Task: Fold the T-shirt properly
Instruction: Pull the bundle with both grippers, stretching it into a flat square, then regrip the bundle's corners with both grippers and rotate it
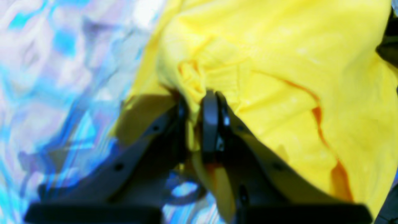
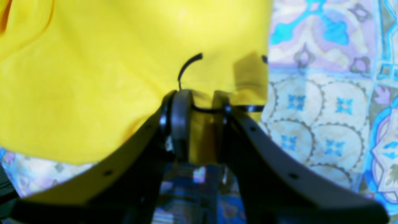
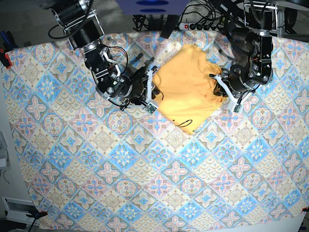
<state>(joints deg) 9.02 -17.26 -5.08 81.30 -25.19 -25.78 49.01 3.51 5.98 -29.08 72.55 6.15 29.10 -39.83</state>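
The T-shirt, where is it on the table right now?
In the base view the T-shirt lies bunched on the tablecloth near the far edge, pinched by the left claw, with the right claw still part open.

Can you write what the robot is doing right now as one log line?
step: folding | left gripper: pinching T-shirt | right gripper: part open at opposite edge | tablecloth: underneath

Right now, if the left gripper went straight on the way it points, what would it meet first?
Its fingers already pinch a bunched fold of the pale orange-yellow cotton T-shirt. Straight ahead lies more of that shirt, and probably the right gripper at the opposite edge, though depth is unclear.
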